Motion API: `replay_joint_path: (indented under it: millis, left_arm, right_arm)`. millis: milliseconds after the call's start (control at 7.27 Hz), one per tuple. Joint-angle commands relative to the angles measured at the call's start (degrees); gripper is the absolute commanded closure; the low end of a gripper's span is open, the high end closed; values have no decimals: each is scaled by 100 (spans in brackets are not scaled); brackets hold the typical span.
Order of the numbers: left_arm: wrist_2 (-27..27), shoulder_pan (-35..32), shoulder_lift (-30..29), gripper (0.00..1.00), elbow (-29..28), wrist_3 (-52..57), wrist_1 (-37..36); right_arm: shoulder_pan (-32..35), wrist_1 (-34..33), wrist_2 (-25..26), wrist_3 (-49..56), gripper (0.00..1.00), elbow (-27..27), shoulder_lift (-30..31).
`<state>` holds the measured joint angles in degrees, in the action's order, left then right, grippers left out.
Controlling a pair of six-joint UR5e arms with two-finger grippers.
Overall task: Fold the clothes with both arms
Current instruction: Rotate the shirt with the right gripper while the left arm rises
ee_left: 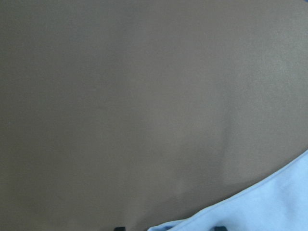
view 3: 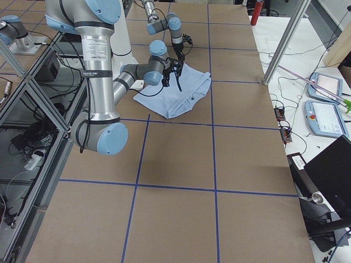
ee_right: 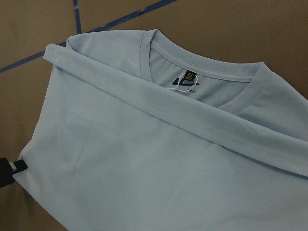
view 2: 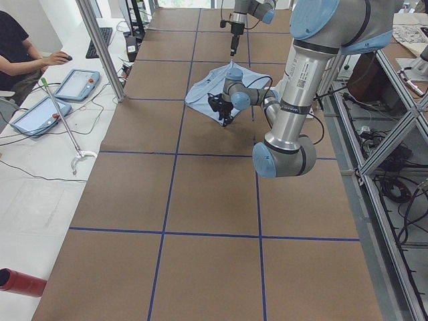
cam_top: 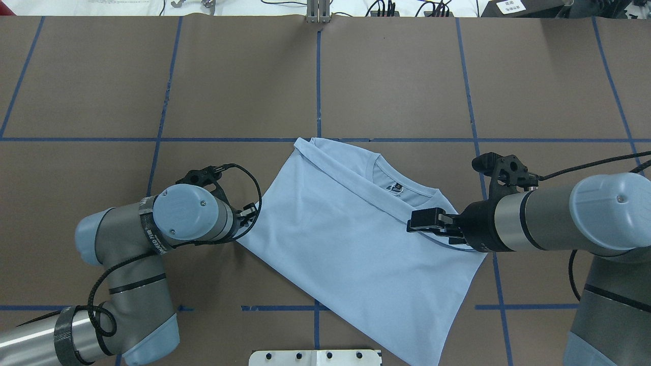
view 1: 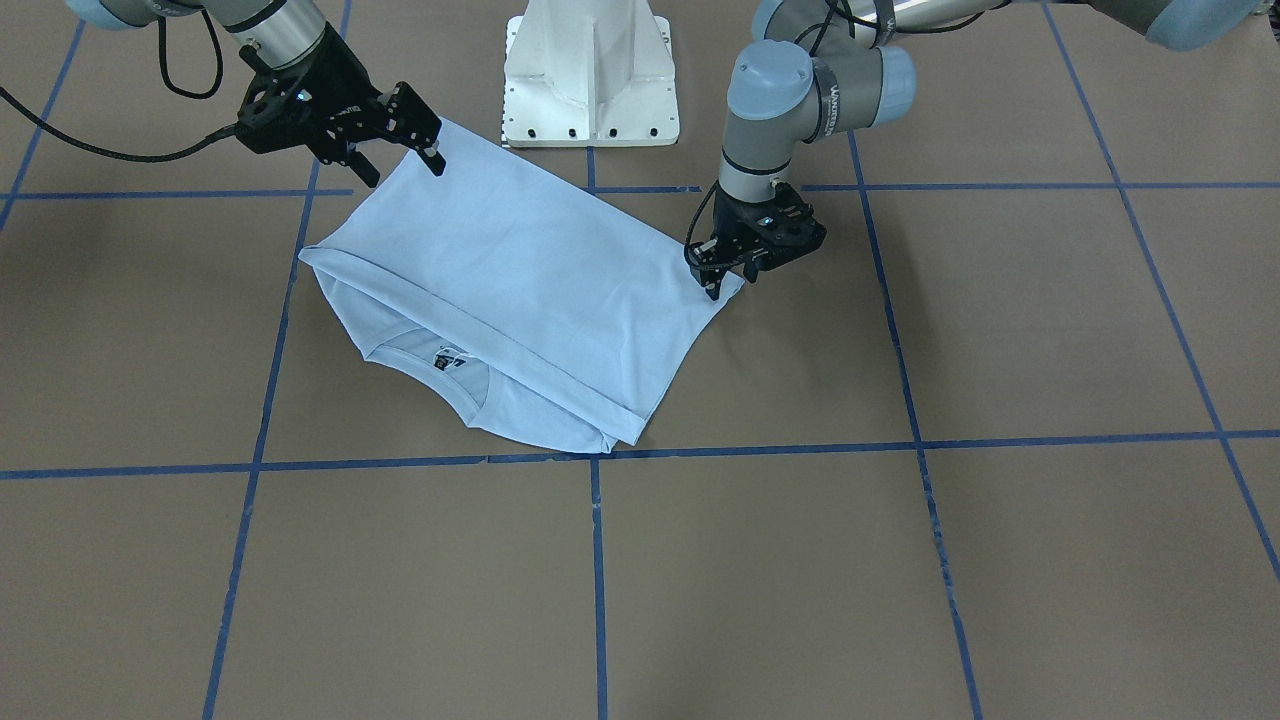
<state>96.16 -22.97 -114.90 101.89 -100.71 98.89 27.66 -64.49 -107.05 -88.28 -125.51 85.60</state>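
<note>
The light blue T-shirt (view 1: pixel 520 290) (cam_top: pixel 346 239) lies flat on the brown table. Its hem is folded up to just below the round collar, where the dark neck label (view 1: pixel 447 358) (ee_right: pixel 189 77) shows. My left gripper (view 1: pixel 728 284) stands low at the shirt's side edge. Its fingertips (ee_left: pixel 120 228) are apart, with the cloth edge (ee_left: pixel 269 207) between them. In the overhead view its wrist hides it. My right gripper (view 1: pixel 403 172) (cam_top: pixel 424 226) hovers open over the opposite corner, holding nothing. Only one of its fingers (ee_right: pixel 7 172) shows in its wrist view.
The white pedestal base (view 1: pixel 590 80) stands just behind the shirt. Blue tape lines (view 1: pixel 598 580) grid the table. Beyond the table's edge a person (view 2: pixel 20 53) sits at a desk with tablets (view 2: pixel 73 83), behind a metal post (view 2: pixel 100 47).
</note>
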Motion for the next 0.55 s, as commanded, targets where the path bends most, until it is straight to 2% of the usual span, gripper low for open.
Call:
replay_joint_path:
  millis: [0,138,275,413]
  left_arm:
    - [-1,4,3,76,-11,7,-2]
    - [-10,4,12,84,15,7,-2]
    - [-10,4,12,99,33,7,-2]
    - [-1,-5,-5,100,33,7,-2]
  right_arm:
    - [11,-3,0,4,0,0,0]
    - [11,6,0,4,0,0,0]
    - [29,6,0,4,0,0,0]
    - [55,-3,0,4,0,0,-9]
